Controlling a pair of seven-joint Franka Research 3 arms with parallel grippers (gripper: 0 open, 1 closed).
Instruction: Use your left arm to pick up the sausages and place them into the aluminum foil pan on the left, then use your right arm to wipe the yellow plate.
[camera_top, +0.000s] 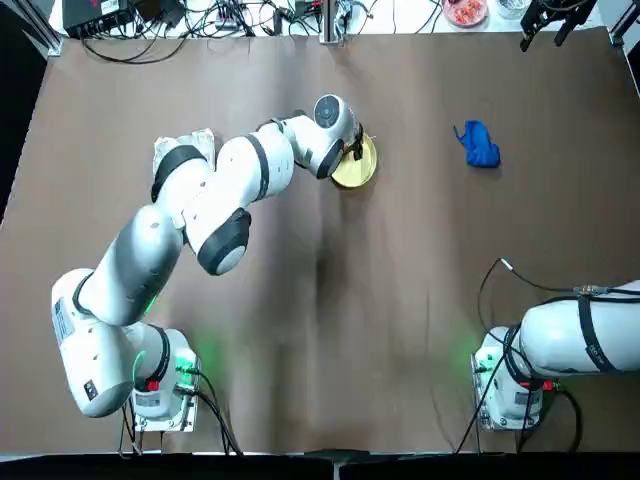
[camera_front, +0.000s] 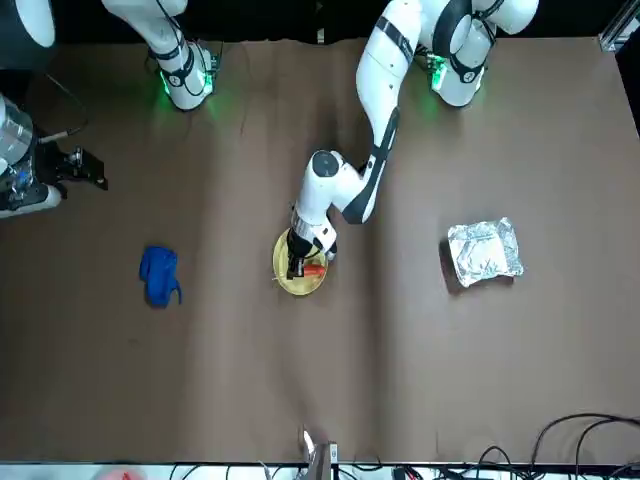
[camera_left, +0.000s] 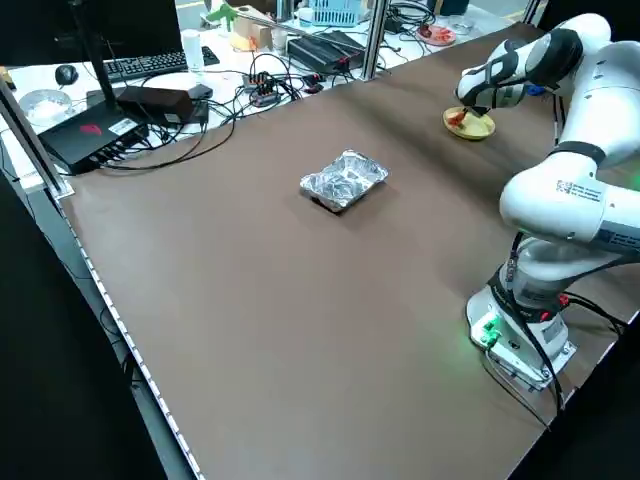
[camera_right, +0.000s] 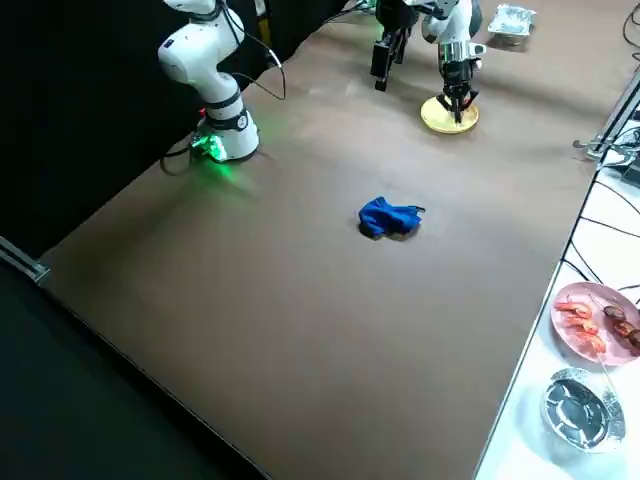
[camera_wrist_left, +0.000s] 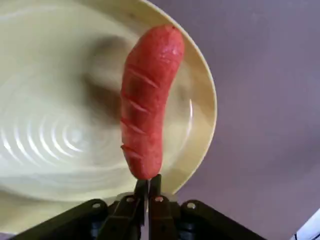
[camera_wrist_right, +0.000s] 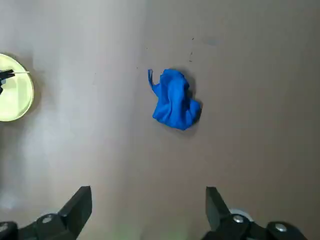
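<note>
**Left tool pinches the sausage over the yellow plate**

Brown surface (camera_top: 400, 300) carries few things: the yellow plate (camera_top: 358, 170) toward the far edge near the middle, the aluminum foil pan (camera_front: 485, 252) toward the left edge, and a crumpled blue cloth (camera_top: 479, 144) toward the far right corner. Beyond the far edge, cables and a pink dish of food (camera_right: 596, 320) lie on a white bench.

Reaching from its base at the near left corner, the left arm holds the left tool (camera_front: 297, 265) directly above the plate. In the left wrist view its fingers (camera_wrist_left: 141, 192) are closed together on one end of the sausages (camera_wrist_left: 148, 100), a single red scored piece that stands out from the fingertips over the plate's face; whether its other end touches the plate I cannot tell. The foil pan sits well apart from it.

Over the far right corner hangs the right tool (camera_wrist_right: 147, 210), fingers spread wide and holding nothing, with the blue cloth lying on the surface beneath it.
</note>
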